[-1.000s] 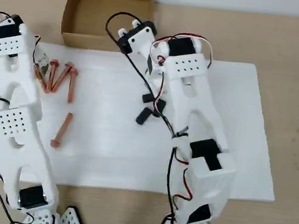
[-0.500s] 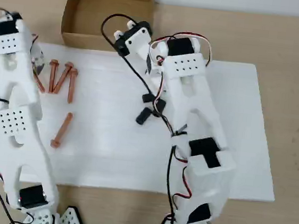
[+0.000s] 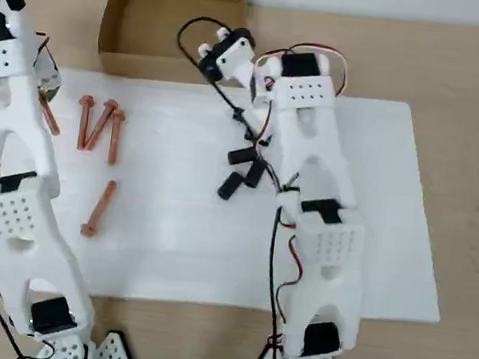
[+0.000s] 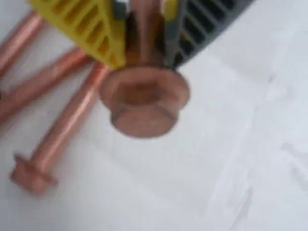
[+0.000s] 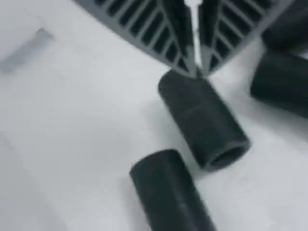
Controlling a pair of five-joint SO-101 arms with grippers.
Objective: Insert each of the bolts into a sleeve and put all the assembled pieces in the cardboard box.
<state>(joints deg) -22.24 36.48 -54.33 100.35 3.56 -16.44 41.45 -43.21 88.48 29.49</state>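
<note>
My left gripper (image 4: pixel 144 48) is shut on a copper bolt (image 4: pixel 144 98), its flanged head hanging below the yellow and grey fingers, just above the white mat. In the high view this held bolt (image 3: pixel 49 118) hangs at the mat's far left edge. Three more bolts (image 3: pixel 101 124) lie grouped beside it and a single bolt (image 3: pixel 99 208) lies nearer the front. My right gripper (image 5: pixel 197 71) is shut, its tips touching the end of a black sleeve (image 5: pixel 204 122). A second sleeve (image 5: pixel 168 197) lies close by. The high view shows three sleeves (image 3: pixel 240 156) mid-mat.
The open cardboard box (image 3: pixel 115 21) stands at the back, just beyond the white mat (image 3: pixel 164 240), between the two arms. Black and red cables from the right arm hang over the sleeves. More dark sleeves (image 5: pixel 281 86) lie to one side of the right gripper.
My left arm has drawn back toward the far left with one bolt held, leaving three in the group. The right arm has changed little, its wrist shifted slightly right, uncovering more of the sleeves.
</note>
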